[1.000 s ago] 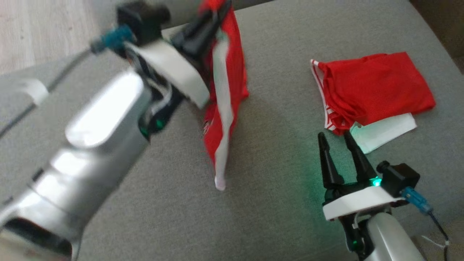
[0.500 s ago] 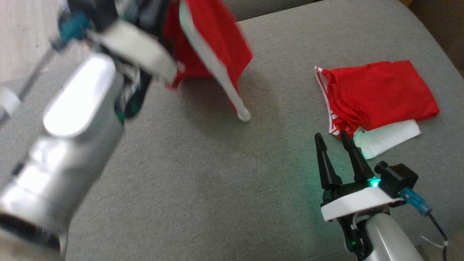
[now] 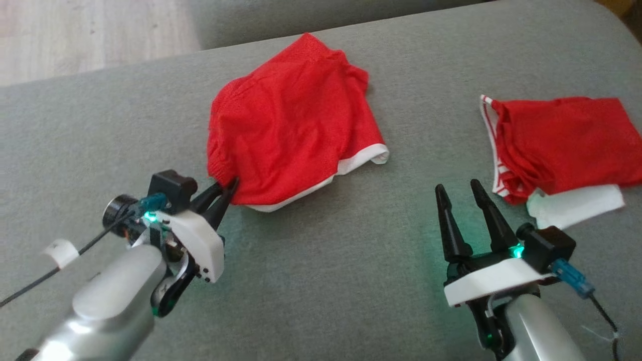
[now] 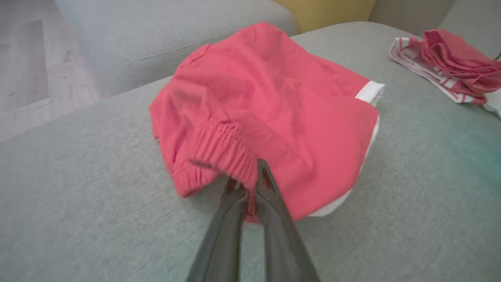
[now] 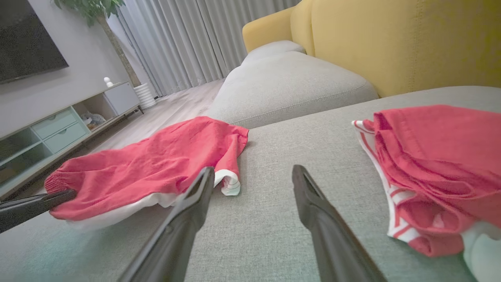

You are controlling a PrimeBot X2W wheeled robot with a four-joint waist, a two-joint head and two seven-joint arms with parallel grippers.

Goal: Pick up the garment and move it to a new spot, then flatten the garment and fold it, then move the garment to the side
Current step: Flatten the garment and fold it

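Note:
The garment (image 3: 291, 125) is a pair of red shorts with a white hem, lying spread on the grey sofa cushion (image 3: 321, 281) at centre left. My left gripper (image 3: 226, 193) is shut on its elastic waistband (image 4: 219, 150) at the near-left corner, fingers low over the cushion. The same shorts (image 5: 148, 164) show at the left of the right wrist view, with the left gripper's fingers (image 5: 35, 203) pinching their corner. My right gripper (image 3: 457, 193) stands open over bare cushion at lower right, holding nothing.
A second red garment with white stripes (image 3: 562, 143) lies folded at the right on a white cloth (image 3: 577, 205), just beyond my right fingertips. The cushion's far edge and wooden floor (image 3: 90, 35) lie at upper left. A yellow sofa back (image 5: 391, 43) rises behind.
My left arm moved the hanging shorts over and lowered them to the cushion. The shorts now lie spread on the cushion. The right arm has stayed put.

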